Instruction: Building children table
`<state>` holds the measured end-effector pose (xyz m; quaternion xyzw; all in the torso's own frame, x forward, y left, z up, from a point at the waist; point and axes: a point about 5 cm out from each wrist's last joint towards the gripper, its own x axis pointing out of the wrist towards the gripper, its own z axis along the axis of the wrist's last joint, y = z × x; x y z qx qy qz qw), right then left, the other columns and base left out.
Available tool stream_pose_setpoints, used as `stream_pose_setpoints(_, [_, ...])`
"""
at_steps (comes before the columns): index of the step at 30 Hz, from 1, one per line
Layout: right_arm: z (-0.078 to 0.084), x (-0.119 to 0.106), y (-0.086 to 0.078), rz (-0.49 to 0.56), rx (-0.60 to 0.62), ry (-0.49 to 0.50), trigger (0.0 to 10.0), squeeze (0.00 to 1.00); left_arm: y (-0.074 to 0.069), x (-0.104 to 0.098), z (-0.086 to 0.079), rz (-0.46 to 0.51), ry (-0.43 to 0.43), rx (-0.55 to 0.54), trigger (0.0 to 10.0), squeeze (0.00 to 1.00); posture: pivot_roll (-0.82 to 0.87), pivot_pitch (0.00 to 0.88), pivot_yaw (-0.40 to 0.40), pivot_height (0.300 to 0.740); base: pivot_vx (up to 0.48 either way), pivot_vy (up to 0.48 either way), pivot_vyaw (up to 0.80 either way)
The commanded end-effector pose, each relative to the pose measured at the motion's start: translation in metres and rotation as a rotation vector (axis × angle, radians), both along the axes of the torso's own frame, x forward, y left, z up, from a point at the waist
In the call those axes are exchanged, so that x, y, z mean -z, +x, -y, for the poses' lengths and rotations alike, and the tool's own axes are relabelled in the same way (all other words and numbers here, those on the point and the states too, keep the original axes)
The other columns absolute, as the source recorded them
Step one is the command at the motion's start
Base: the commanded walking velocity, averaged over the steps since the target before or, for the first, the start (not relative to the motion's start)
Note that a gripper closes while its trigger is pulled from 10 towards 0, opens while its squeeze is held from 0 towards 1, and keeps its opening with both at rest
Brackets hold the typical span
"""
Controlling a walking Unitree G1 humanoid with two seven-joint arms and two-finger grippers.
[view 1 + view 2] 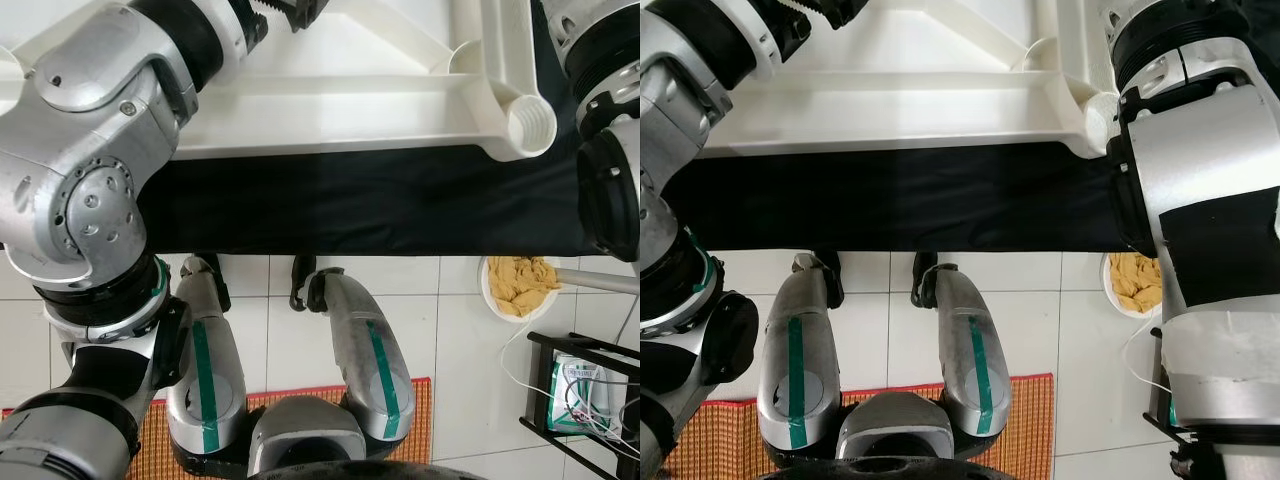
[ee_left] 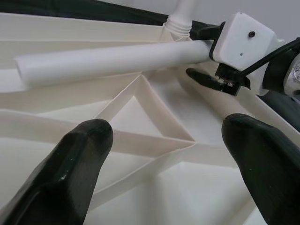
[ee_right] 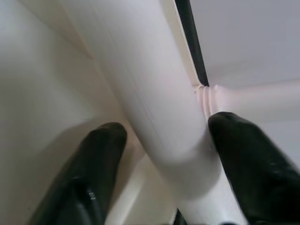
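The white children's table top [image 1: 330, 100] lies upside down on a black-covered surface, its ribbed underside facing up and a round corner socket [image 1: 530, 125] at the near right. My left gripper [image 2: 166, 124] hovers open over the triangular ribs [image 2: 150, 117]. My right gripper [image 3: 168, 126] is shut on a white table leg [image 3: 154, 93], one finger on each side of the tube. From the left wrist, that leg [image 2: 108, 61] lies roughly level above the ribs. Another leg [image 2: 180, 18] stands upright in a far socket.
The black cover's front edge [image 1: 350, 235] overhangs the tiled floor. On the floor at the right are a white bowl of yellow food [image 1: 520, 285] and a black rack with a package and cables [image 1: 585, 390]. An orange mat [image 1: 140, 440] lies under my legs.
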<state>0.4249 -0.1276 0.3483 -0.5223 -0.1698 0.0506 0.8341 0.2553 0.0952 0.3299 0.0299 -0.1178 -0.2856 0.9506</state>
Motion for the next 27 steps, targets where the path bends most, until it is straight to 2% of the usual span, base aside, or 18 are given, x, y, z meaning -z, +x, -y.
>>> stream_pose_setpoints(1, [0.019, 0.001, 0.002, -0.036, 0.070, 0.061, 0.0, 0.00, -0.006, 0.001, 0.004, 0.004, 0.006, 0.025, 10.0, 0.00, 0.31, 0.460, -0.218, 0.740, 0.000, 0.000, 0.00])
stream_pose_setpoints(9, [0.021, 0.010, 0.003, -0.087, 0.076, 0.066, 0.0, 0.00, 0.000, 0.002, 0.001, -0.019, 0.000, 0.002, 10.0, 0.00, 0.30, 0.472, -0.216, 0.740, 0.000, 0.000, 0.00])
stream_pose_setpoints(21, [0.022, -0.007, 0.000, -0.037, 0.047, 0.104, 0.0, 0.00, 0.007, 0.004, -0.003, -0.018, 0.001, -0.003, 10.0, 0.00, 0.28, 0.449, -0.218, 0.740, 0.000, 0.000, 0.00])
stream_pose_setpoints(22, [0.023, -0.013, -0.001, -0.020, 0.036, 0.131, 10.0, 0.00, 0.012, 0.005, -0.003, -0.017, -0.001, 0.005, 10.0, 0.00, 0.27, 0.440, -0.220, 0.740, 0.000, 0.000, 0.00])
stream_pose_setpoints(24, [0.023, -0.013, -0.001, -0.020, 0.036, 0.131, 10.0, 0.00, 0.012, 0.005, -0.003, -0.017, -0.001, 0.005, 10.0, 0.00, 0.27, 0.440, -0.220, 0.740, 0.000, 0.000, 0.00])
stream_pose_setpoints(26, [0.026, -0.029, -0.004, 0.025, 0.013, 0.173, 10.0, 0.00, 0.015, 0.010, -0.009, -0.014, -0.014, 0.027, 10.0, 0.00, 0.25, 0.403, -0.214, 0.740, 0.000, 0.000, 0.00])
stream_pose_setpoints(27, [0.026, -0.029, -0.004, 0.025, 0.013, 0.173, 10.0, 0.00, 0.015, 0.010, -0.009, -0.014, -0.014, 0.027, 10.0, 0.00, 0.25, 0.403, -0.214, 0.740, 0.000, 0.000, 0.00])
